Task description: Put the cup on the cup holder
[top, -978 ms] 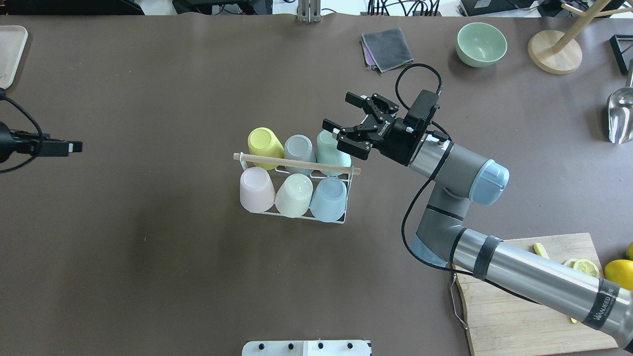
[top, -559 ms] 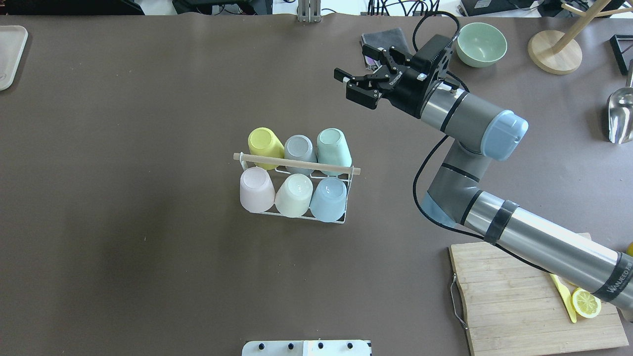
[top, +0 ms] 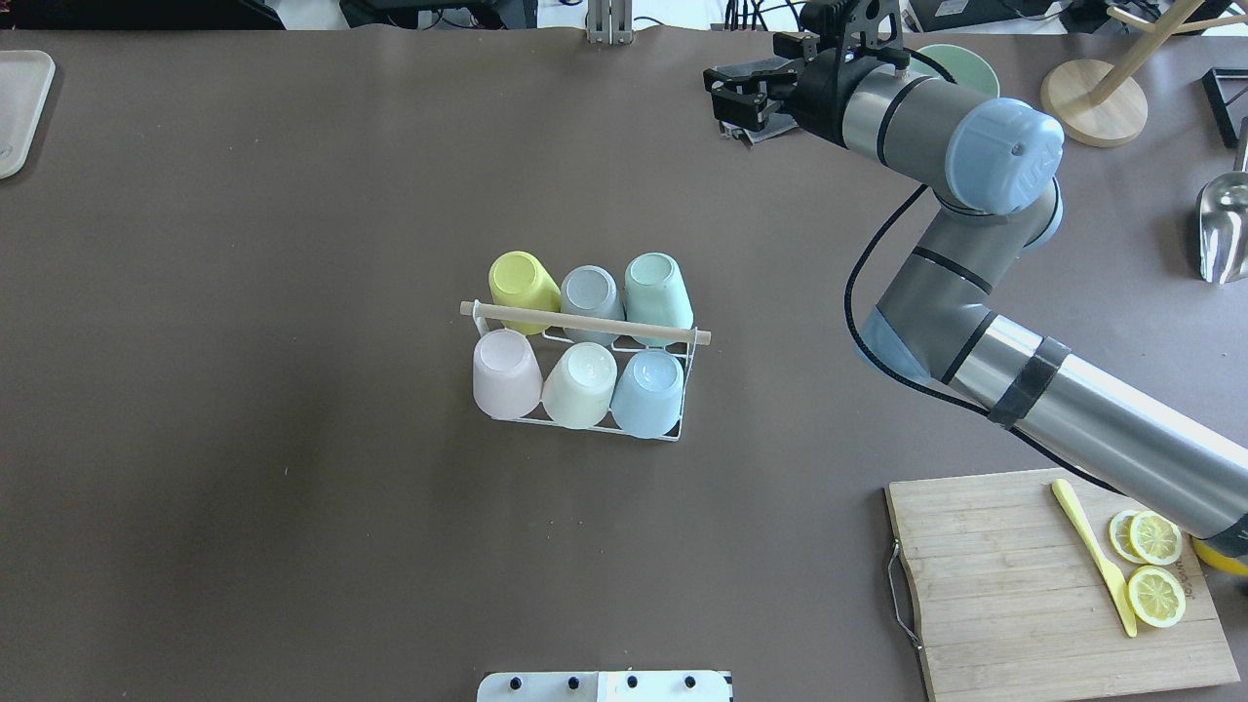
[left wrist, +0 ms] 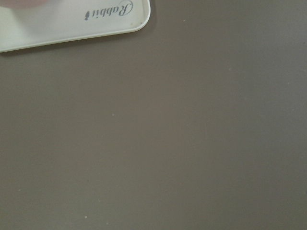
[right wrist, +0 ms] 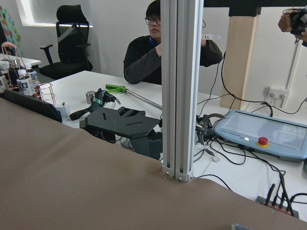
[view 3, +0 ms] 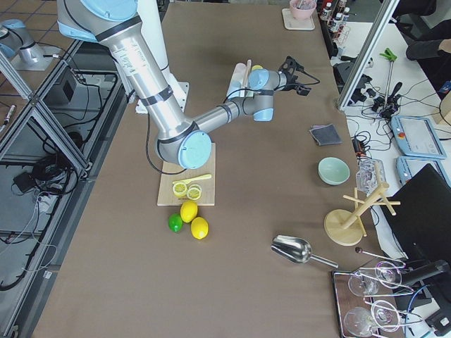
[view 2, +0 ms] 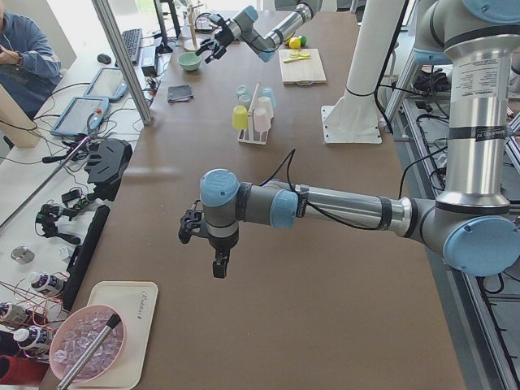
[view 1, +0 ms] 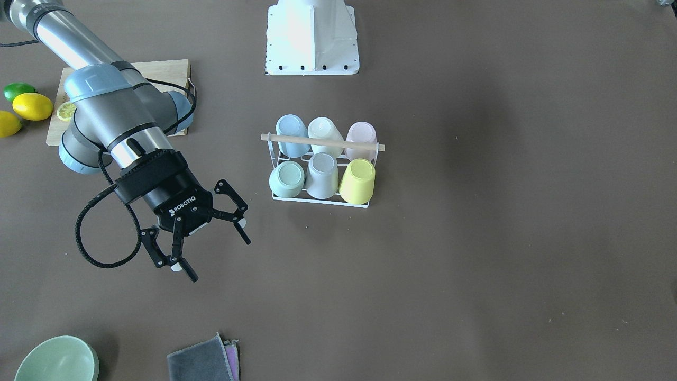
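The white wire cup holder [top: 585,323] with a wooden rod handle stands mid-table; it also shows in the front-facing view [view 1: 322,142]. It carries inverted cups in two rows: yellow [top: 522,278], grey [top: 590,292] and mint [top: 658,288] at the far side, pink [top: 505,370], cream [top: 580,382] and blue [top: 648,390] at the near side. My right gripper [top: 723,95] is open and empty, raised over the far side of the table, well away from the holder [view 1: 217,256]. My left gripper [view 2: 207,244] shows only in the exterior left view; it is open.
A grey cloth [view 1: 201,360] and a green bowl [view 1: 55,360] lie beyond the right gripper. A cutting board [top: 1053,585] with lemon slices and a yellow knife is at near right. A wooden stand [top: 1092,102], a metal scoop [top: 1224,229] and a white tray [top: 19,107] sit at the edges.
My right gripper has drawn back from beside the mint cup to the table's far side, still open. My left gripper has left the overhead view.
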You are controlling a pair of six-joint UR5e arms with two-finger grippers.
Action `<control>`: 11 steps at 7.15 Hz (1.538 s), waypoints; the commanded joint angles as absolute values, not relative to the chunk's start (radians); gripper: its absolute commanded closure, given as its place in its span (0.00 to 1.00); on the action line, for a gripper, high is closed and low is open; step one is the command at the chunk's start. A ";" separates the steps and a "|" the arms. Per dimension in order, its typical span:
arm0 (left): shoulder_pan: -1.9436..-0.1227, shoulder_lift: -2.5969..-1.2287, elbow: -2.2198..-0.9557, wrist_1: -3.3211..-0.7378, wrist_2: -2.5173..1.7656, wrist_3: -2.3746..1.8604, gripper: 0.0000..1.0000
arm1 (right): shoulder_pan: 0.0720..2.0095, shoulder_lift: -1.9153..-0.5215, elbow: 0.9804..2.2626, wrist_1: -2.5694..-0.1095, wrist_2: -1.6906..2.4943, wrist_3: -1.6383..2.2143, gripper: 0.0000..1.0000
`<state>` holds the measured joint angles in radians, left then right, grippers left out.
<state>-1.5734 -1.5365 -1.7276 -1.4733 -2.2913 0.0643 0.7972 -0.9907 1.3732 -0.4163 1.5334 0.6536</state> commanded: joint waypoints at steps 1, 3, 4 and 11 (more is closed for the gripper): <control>-1.613 -1.513 -1.730 -1.457 -2.296 0.084 0.01 | 0.801 -1.055 1.382 -0.573 1.587 0.670 0.00; -1.649 -1.458 -1.733 -1.460 -2.302 0.083 0.01 | 0.873 -1.118 1.458 -0.751 1.771 0.739 0.00; -1.651 -1.460 -1.723 -1.459 -2.307 0.078 0.01 | 0.882 -1.153 1.535 -0.888 1.784 0.748 0.00; -1.670 -1.453 -1.720 -1.453 -2.301 0.074 0.01 | 1.145 -1.472 1.759 -1.531 2.071 0.472 0.00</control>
